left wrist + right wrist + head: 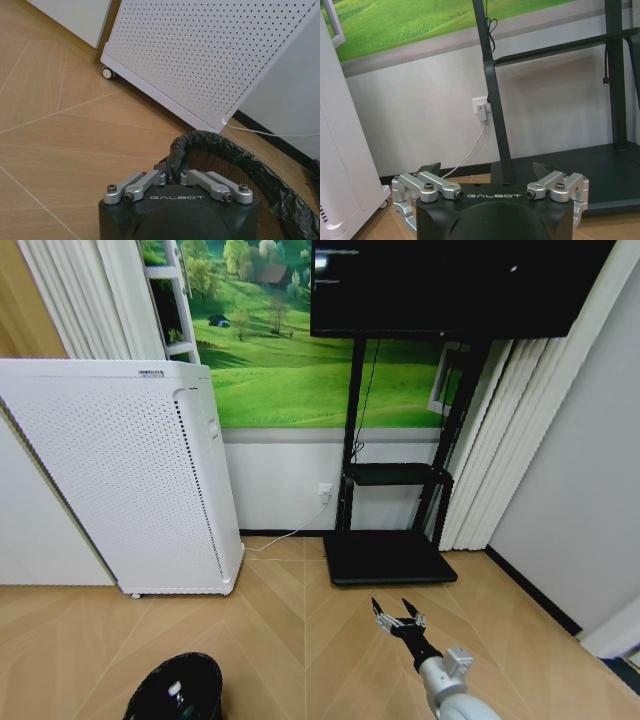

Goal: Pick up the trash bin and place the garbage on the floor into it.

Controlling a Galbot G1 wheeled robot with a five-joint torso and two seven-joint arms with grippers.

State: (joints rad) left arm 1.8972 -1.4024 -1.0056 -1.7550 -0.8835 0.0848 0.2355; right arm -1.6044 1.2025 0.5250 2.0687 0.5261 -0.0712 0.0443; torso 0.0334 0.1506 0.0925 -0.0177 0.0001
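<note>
The left gripper (172,181) is clamped on the near rim of the trash bin (176,690), whose black liner folds over the edge. Just beyond it stands the white perforated cabinet (120,475) on casters, leaving a narrow strip of floor (290,630) between. The right gripper (398,616) hangs with fingers spread wide, holding nothing. Ahead of it lies open chevron parquet, then the black stand base (388,558) and the wall.

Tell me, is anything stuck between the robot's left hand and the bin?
Nothing visible. The left hand is shut right on the rim of the trash bin. The right hand hangs open over the floor, empty.
</note>
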